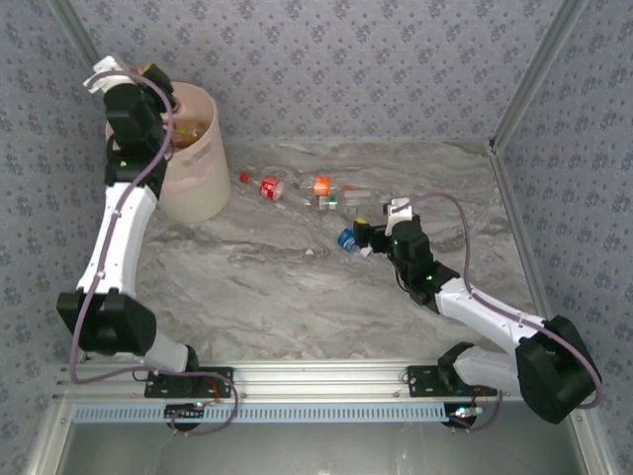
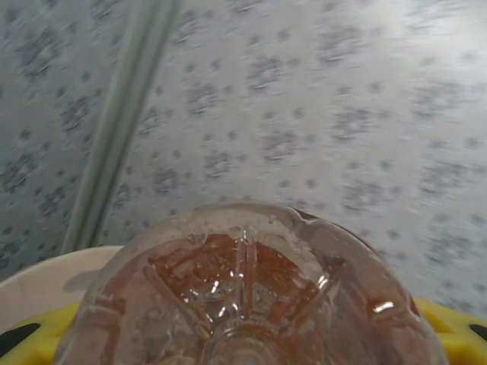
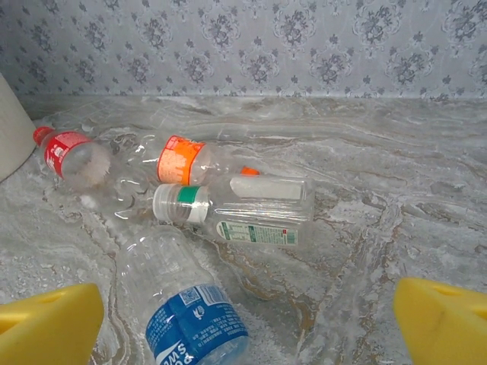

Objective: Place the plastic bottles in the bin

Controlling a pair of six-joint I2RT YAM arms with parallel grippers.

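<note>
Marbled worktop [image 1: 297, 297] under floral wallpaper: plastic bottles [image 3: 228, 198] with red, orange and white-green caps lie near the far edge, beside the pink-beige bin [image 1: 198, 168] in the far-left corner. Left wrist view brings up the ribbed base of a clear bottle [image 2: 243, 296] gripped by the left pincer [image 1: 138, 74] above the bin. Right pincer [image 3: 247, 319] gapes over a blue-labelled bottle [image 3: 194, 323], lettering cut off.
</note>
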